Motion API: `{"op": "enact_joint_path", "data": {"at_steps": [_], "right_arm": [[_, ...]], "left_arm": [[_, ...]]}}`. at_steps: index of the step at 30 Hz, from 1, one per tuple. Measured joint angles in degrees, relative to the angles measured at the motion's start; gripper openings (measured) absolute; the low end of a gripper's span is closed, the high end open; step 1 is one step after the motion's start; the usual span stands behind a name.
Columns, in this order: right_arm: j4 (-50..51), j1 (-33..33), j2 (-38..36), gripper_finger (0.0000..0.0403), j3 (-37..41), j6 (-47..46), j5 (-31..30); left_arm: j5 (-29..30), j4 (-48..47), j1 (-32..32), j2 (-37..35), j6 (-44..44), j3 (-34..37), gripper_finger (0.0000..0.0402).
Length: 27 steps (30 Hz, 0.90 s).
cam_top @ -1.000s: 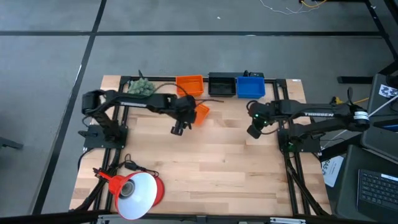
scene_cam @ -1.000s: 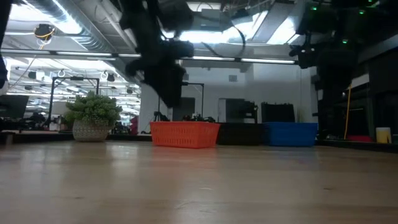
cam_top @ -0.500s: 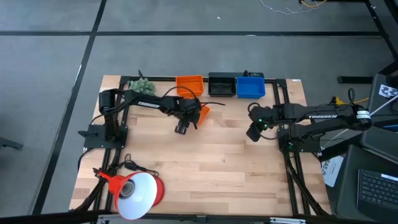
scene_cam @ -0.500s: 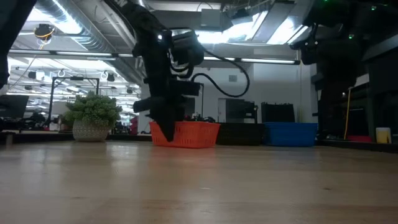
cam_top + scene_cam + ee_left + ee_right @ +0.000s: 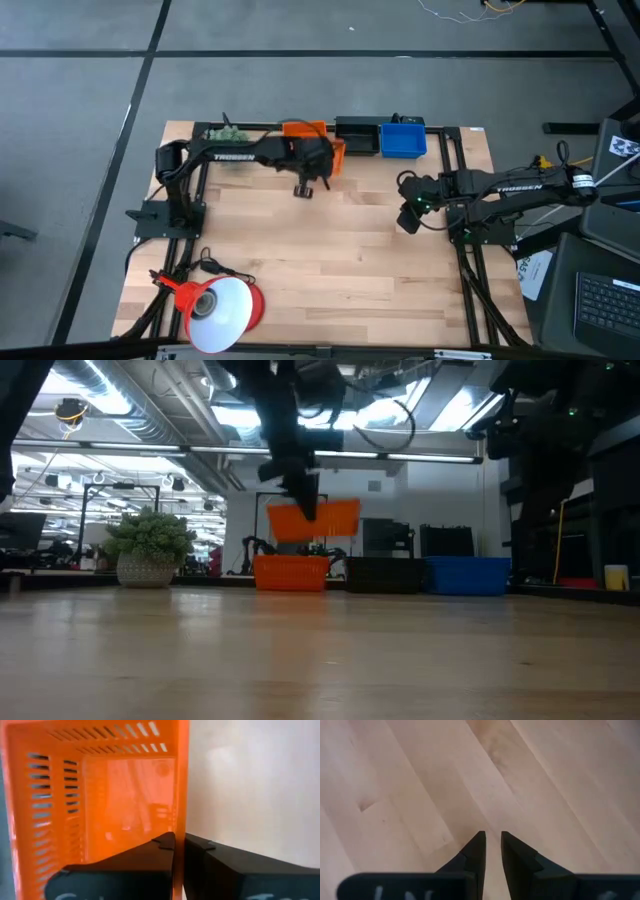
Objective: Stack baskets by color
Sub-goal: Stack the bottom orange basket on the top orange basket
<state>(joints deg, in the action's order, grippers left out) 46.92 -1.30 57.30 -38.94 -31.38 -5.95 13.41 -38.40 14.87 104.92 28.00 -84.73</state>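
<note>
My left gripper (image 5: 179,842) is shut on an orange basket (image 5: 312,520), which hangs above the table near its far edge. Just beneath and behind it, a second orange basket (image 5: 290,572) rests by its bottom on the wood. In the same far row stand a black basket (image 5: 355,135) and a blue basket (image 5: 403,138). The arm covers most of the held basket (image 5: 337,155) in the high view. My right gripper (image 5: 491,842) hovers over bare wood at the table's right, open by a narrow gap, with nothing between its fingers. My left gripper pinches one side wall (image 5: 180,815) of the orange basket at its rim, one finger inside the basket and one outside. The fingers slant down onto it from above. The basket hangs below them, lifted clear of the table, its open side up.
A red cone-shaped lamp (image 5: 222,305) lies at the near left corner. A small green plant (image 5: 228,138) stands at the far left. Bare wood (image 5: 340,260) stretches across the table's middle and near side.
My left gripper has taken hold of the nearer orange basket, which stood on the table. It has lifted the basket clear and carried it up and toward the far edge, to above the other orange basket.
</note>
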Motion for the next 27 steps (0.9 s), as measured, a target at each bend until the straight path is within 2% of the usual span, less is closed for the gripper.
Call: {"op": "enact_joint_path", "data": {"at_steps": [2, 5, 10, 12, 19, 27], "right_arm": [[0.0, 0.5, 0.0, 0.0059, 0.0, 0.0, 0.0], [0.0, 1.3, 0.0, 0.0059, 0.0, 0.1, 0.0], [0.0, 2.4, 0.0, 0.0059, 0.0, 0.2, 0.0], [0.0, 2.9, 0.0, 0.0059, 0.0, 0.2, -0.1], [0.0, 3.2, 0.0, 0.0059, 0.0, 0.3, -0.1], [0.0, 3.2, 0.1, 0.0059, 0.0, 0.3, -0.1]], "left_arm": [[2.3, -2.1, 1.8, 0.0, 2.0, -3.3, 0.0001], [2.7, -3.6, 6.5, 0.0, 2.5, -7.6, 0.0001], [-4.2, -4.6, 15.3, 0.8, 1.6, -8.3, 0.0001], [-5.1, -5.3, 17.6, 2.0, 1.1, -7.7, 0.0], [-8.0, -5.5, 18.0, 6.1, 0.9, -7.1, 0.0], [-6.9, -2.3, 16.6, 8.9, 1.0, -7.1, 0.0004]]}}
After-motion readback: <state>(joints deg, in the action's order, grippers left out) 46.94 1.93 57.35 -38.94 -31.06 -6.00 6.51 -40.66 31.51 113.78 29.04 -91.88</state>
